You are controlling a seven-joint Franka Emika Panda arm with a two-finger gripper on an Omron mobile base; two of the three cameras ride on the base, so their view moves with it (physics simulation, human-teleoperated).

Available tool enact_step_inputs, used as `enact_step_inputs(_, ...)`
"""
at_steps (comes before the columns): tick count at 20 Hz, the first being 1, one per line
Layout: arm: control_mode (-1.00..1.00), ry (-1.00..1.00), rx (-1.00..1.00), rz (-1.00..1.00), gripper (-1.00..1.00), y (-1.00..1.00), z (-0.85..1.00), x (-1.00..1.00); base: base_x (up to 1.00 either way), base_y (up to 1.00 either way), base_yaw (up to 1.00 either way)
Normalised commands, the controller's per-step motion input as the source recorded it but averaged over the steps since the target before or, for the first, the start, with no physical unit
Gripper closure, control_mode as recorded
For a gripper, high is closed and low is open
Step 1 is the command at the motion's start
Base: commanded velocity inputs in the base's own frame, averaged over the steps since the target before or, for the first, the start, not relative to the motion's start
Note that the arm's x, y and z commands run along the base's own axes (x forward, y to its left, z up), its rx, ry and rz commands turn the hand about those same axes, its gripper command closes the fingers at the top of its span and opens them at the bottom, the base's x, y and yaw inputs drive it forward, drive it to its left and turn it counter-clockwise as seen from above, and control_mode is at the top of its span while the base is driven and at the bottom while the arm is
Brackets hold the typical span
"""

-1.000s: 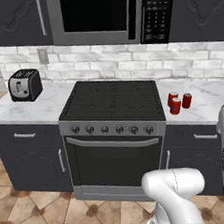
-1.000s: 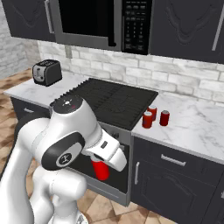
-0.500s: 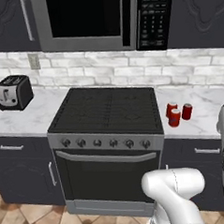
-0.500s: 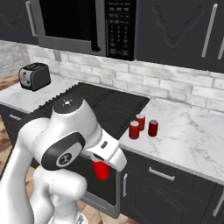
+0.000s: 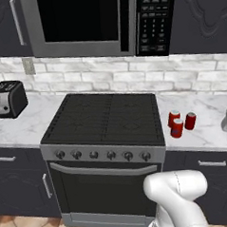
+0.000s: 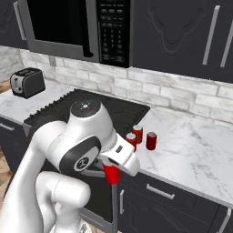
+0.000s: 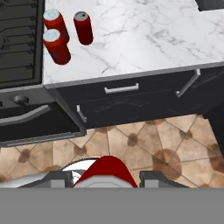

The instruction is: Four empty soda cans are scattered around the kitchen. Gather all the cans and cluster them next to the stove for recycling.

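While the white arm hangs low in front of the dark cabinets, its two-finger gripper is clamped tight on a small red cylindrical soda can, held in the air above counter height; the hand view shows red can body between the finger tips. Three more red cans with silver tops stand clustered on the white marble counter, just right of the black range with grated cooktop.
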Motion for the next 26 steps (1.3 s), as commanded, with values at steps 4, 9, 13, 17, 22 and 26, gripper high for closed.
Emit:
enact_step_inputs(4,-1.0,0.0,0.11,0.03,1.0,-0.39,0.0,0.3,0.0,0.0,0.0)
enact_step_inputs(9,-1.0,0.0,0.1,0.04,1.0,-0.2,0.0,0.32,0.0,0.0,0.0)
enact_step_inputs(13,-1.0,0.0,0.04,0.01,1.0,-0.03,0.0,0.35,0.0,0.0,0.0)
enact_step_inputs(17,-1.0,0.0,0.01,0.0,1.0,0.0,-0.17,0.39,0.0,0.0,0.0)
enact_step_inputs(22,-1.0,-0.01,0.0,0.0,1.0,0.0,-0.21,0.34,0.0,0.0,0.0)
enact_step_inputs(26,-1.0,-0.04,0.0,0.0,1.0,0.0,-0.14,0.21,0.0,0.0,0.0)
